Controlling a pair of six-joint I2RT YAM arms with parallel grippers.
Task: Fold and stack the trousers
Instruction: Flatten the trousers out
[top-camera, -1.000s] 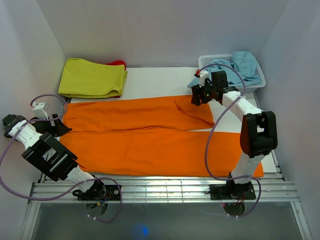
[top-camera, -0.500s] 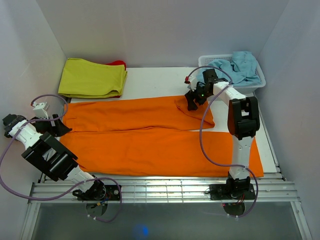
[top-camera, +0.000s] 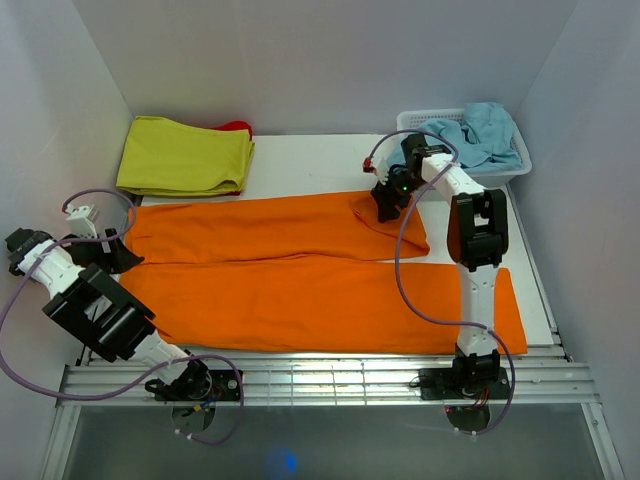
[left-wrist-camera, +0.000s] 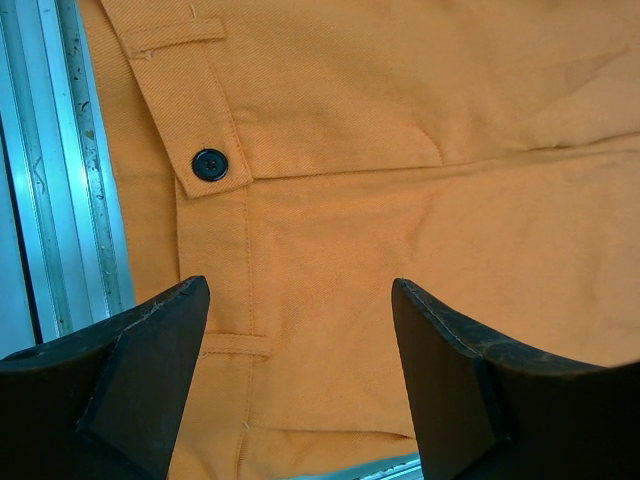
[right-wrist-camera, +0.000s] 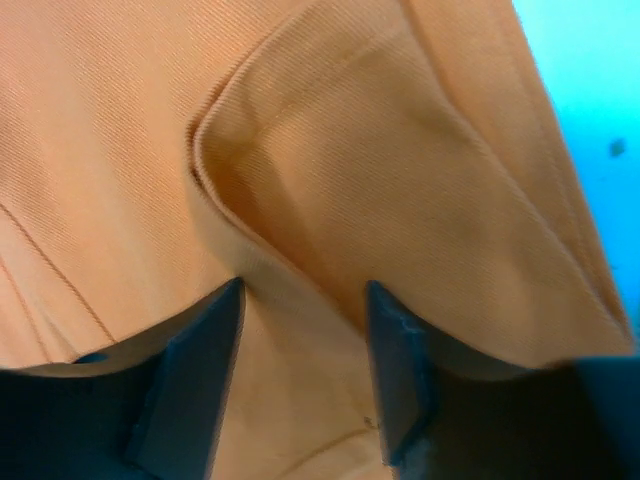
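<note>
Left gripper: released, fingers spread wide over the waistband with nothing between them.
Left wrist only: dark button just beyond the fingertips.
Right gripper: fingers straddle a raised fold of orange cloth; whether it is pinched, cannot tell.
Overhead only: trousers lie flat across the white table, waist at the left, with the far leg's end folded back under the right gripper.
Beyond: yellow-green cloth, basket.

Bare table shows at 12 o'clock, between the yellow cloth at 11 and the basket at 1; trousers cover the centre.
</note>
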